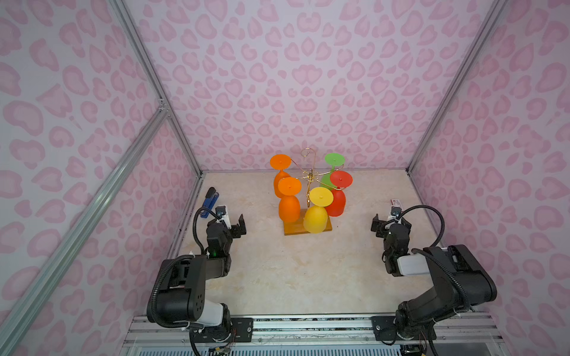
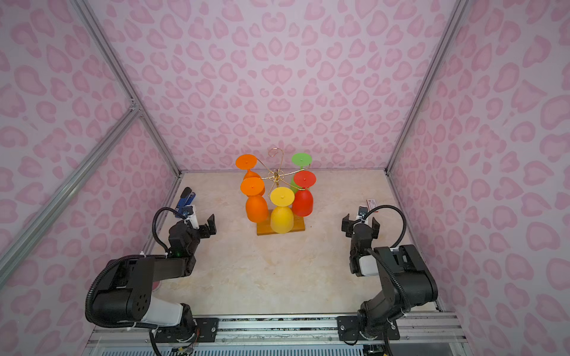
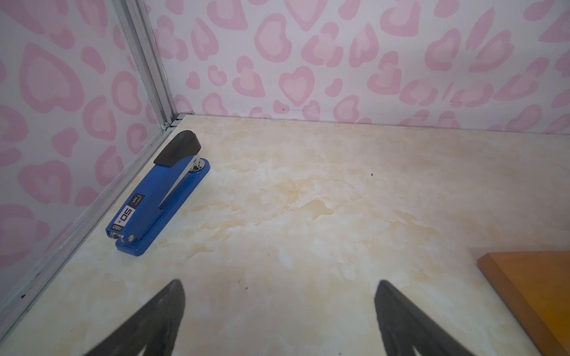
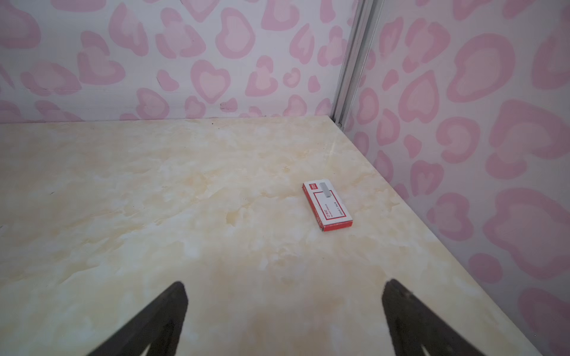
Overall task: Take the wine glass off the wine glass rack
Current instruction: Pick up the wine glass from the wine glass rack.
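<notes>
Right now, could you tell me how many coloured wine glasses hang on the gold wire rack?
5: rear orange glass and front orange glass at left, yellow glass in front, red glass at right, green glass behind it; none seems hidden.

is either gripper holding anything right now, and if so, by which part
Nothing is held. The left gripper and the right gripper are both open and empty, well apart from the rack.

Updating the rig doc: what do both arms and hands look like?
The left arm and right arm have matte black housings with a white section each, black corrugated cable conduits and white zip ties. The left arm shows a small green light. The left hand and right hand have flat black tapered fingers.
</notes>
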